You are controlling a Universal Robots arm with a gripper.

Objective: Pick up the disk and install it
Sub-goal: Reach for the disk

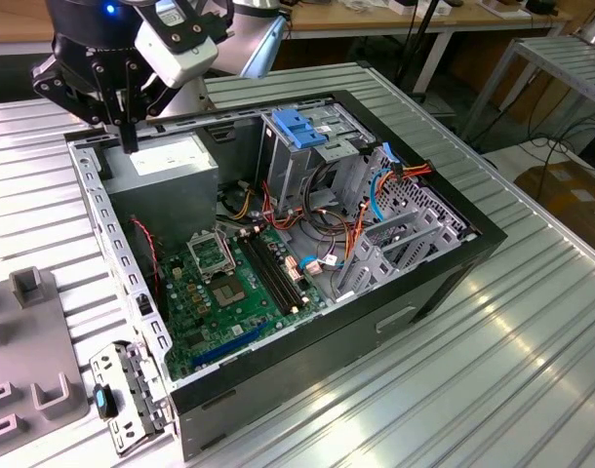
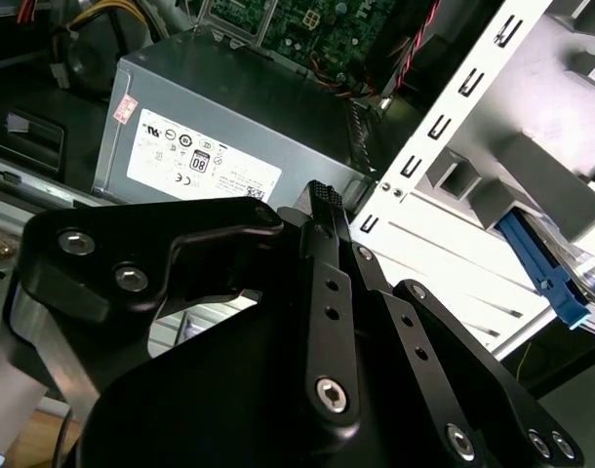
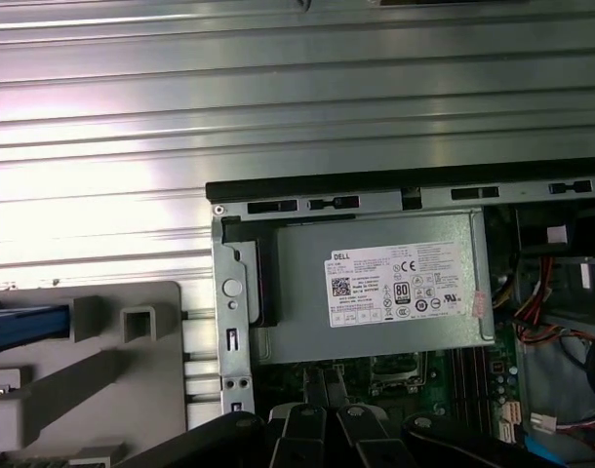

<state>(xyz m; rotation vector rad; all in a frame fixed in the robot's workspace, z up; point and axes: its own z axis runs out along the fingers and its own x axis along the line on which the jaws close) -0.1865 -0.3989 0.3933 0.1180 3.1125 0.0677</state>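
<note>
Over the rear corner of the open computer case (image 1: pixel 376 331), the black pincer (image 1: pixel 130 144) hangs just above the power supply (image 1: pixel 171 166). Its two fingers are pressed together with nothing between them (the ribbed pad of one fingertip (image 2: pixel 322 198) is plain in the second wrist view). The case lies on its side with the panel off, presumably so that its bays can be reached from above. It rests on a bench (image 1: pixel 493 390) of ribbed, brushed aluminium that throws soft glare. The disk (image 3: pixel 24 327) is outside the case, seated in a matte grey slotted holder (image 3: pixel 132 361) on the bench just beside the case's perforated metal rim. What can be seen of it is a bright blue plastic carrier rail, notched and stepped; the slots probably keep it in a fixed, graspable pose. The pincer is apart from it, so the pickup is judged not yet made. Within the case, the power supply is a plain grey steel box with a white label and the motherboard (image 1: pixel 229 283) is a green board. The tall grey drive cage (image 1: pixel 307 175), capped by a light-blue latch plate (image 1: pixel 302 129), stands to the exterior view's right of the pincer.
</note>
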